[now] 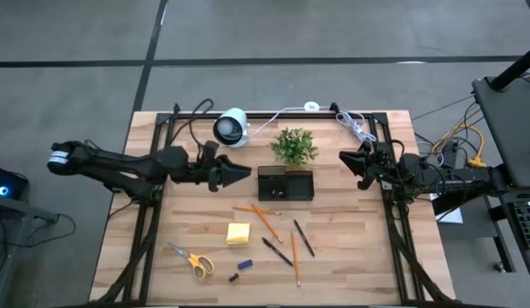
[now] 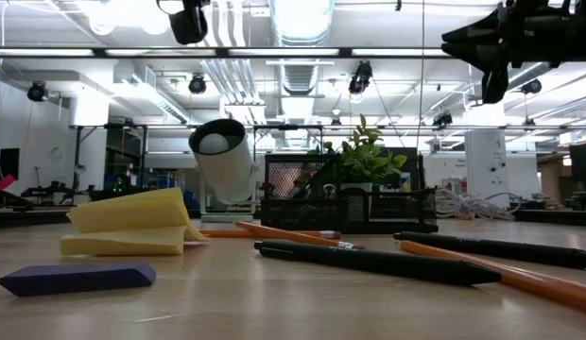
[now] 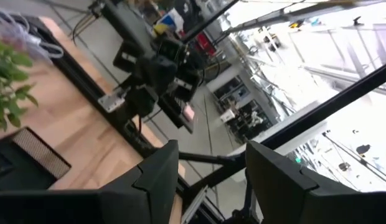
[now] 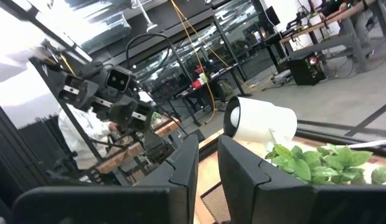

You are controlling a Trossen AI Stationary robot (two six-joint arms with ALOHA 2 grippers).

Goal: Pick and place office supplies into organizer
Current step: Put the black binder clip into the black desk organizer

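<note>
High view: left gripper (image 1: 246, 172), fingers apart and empty, hovers beside organizer (image 1: 285, 183), while office supplies (image 1: 267, 224) lie nearer the table's front; a low reach could knock the organizer or plant (image 1: 293, 145)

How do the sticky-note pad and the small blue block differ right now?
The sticky-note pad is yellow and square; the blue block is dark blue and oblong. In the overhead view the pad has the larger footprint. In the low view the pad has its top sheets lifted and curled, while the block lies flat and low. The pad lies closer to the organizer than the block does. Both rest loose on the table, outside the organizer.
</note>
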